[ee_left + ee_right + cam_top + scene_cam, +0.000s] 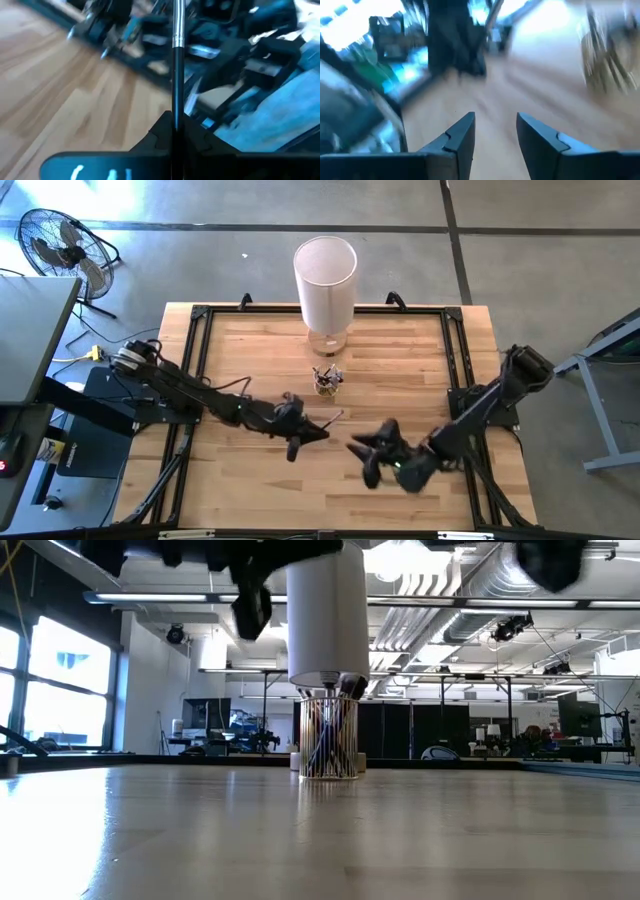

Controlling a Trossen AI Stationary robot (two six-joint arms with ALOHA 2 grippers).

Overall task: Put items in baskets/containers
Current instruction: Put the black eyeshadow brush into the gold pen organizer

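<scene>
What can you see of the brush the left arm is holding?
The brush is a thin straight stick: dark handle, a shiny metal ferrule farther up, and its tip runs out of the left wrist view. The left gripper has its jaws shut on the lower handle, so the brush sticks straight out from it. From above it shows as a pale sliver pointing toward the right arm, above the table, short of the glass cup. Nothing else touches it.

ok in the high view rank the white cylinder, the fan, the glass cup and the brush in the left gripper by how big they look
1. fan and white cylinder: similar, unsure
2. glass cup
3. brush in left gripper
</scene>
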